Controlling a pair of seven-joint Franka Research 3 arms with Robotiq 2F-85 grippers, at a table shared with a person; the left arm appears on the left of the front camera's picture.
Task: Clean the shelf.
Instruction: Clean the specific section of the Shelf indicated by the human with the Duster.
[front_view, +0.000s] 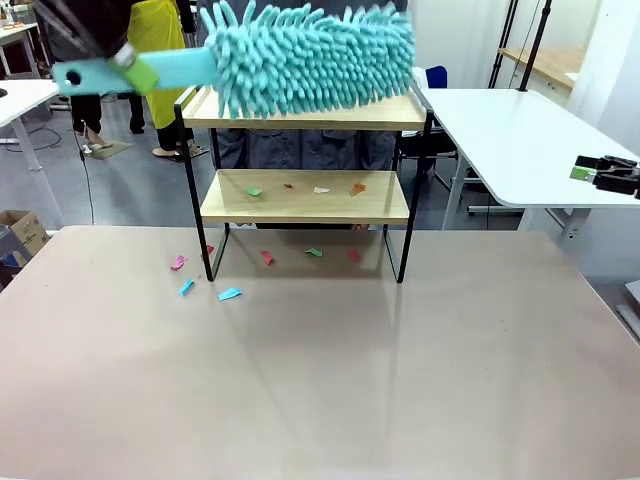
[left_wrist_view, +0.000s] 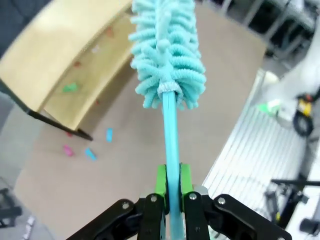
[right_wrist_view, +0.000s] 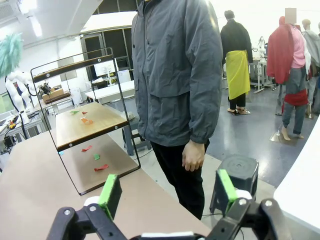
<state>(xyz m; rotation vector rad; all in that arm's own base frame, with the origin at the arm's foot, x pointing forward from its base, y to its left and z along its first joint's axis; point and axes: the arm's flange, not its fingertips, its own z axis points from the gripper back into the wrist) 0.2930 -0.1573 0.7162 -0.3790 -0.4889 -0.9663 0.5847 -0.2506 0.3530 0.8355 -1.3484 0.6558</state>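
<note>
Tabletop (front_view: 320, 390): a beige surface that takes up the near and middle part of the front view.
Person (right_wrist_view: 175, 75): stands just beyond the far edge, behind the shelf, in a grey jacket and dark trousers, with one hand hanging at the side.
Shelf (front_view: 305, 213): stands upright on its four black legs at the middle of the tabletop's far edge, with two light wooden boards one above the other.
Duster (front_view: 310, 55): its fluffy turquoise head is held in the air in front of the shelf's top board and the handle runs out toward the left. The fronds do not press on the board.
Left gripper (left_wrist_view: 170, 182): its green pads are clamped on the duster's turquoise handle, high above the tabletop's far left corner.
Right gripper (right_wrist_view: 167, 192): its fingers are spread wide with nothing between them, and it is off past the tabletop's right edge.
Scraps on lower board (front_view: 321, 189): green, red, white and orange paper bits lie in a row.
Scraps under shelf (front_view: 314, 252): two red bits and a green one lie on the tabletop between the legs.
Scraps by left front leg (front_view: 229, 294): one pink and two blue bits lie just in front of the leg, toward the left.
</note>
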